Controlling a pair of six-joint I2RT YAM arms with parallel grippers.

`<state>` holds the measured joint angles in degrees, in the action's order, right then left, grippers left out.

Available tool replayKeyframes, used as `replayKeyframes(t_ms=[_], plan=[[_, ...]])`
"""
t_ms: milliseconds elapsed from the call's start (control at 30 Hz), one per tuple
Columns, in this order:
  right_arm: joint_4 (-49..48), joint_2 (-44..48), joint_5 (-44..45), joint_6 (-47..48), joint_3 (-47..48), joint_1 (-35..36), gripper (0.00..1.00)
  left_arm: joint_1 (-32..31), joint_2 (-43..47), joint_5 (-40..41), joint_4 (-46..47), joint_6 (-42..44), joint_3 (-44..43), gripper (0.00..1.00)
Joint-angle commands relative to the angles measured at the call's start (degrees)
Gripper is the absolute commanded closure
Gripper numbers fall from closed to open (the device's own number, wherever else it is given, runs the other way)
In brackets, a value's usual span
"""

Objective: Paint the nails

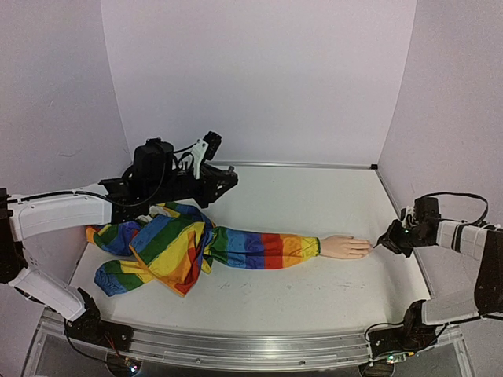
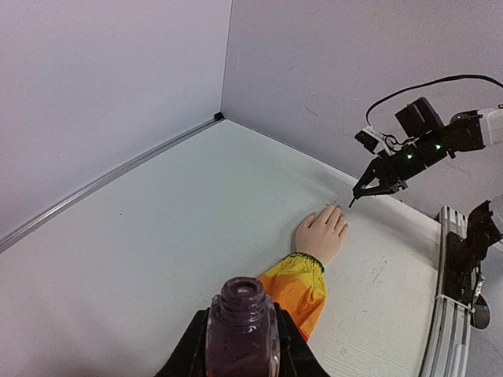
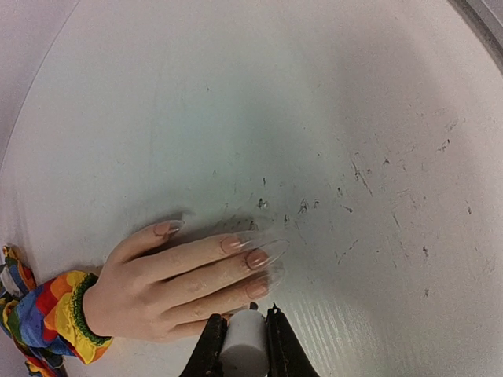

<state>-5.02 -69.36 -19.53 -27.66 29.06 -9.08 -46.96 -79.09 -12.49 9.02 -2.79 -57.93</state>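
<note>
We see the nails [image 3: 258, 259] low in the right wrist view, just left of centre, on a pale peach mannequin hand [image 3: 157, 287] lying flat, fingers pointing right. They look dusky pink-brown, each with a long clear tip.

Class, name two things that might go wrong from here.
The uncapped polish bottle in the left jaws is near the rainbow sleeve; a tilt could spill on it. The white handle in the right jaws is close to the mannequin hand, so a stroke might miss the nails and mark skin or the flecked table.
</note>
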Motion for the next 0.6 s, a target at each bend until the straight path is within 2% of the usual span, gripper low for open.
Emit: replayKeyframes(t_ms=[0,567], plan=[[-2.57,-0.25,0.85,0.91,-0.34,-0.32,1.0,-0.06,0.25,-1.38,2.49,1.28,-3.33,1.0],[-5.7,-4.59,1.41,3.66,1.12,-0.41,1.0,-0.06,1.05,-0.69,2.42,1.38,-3.22,1.0]])
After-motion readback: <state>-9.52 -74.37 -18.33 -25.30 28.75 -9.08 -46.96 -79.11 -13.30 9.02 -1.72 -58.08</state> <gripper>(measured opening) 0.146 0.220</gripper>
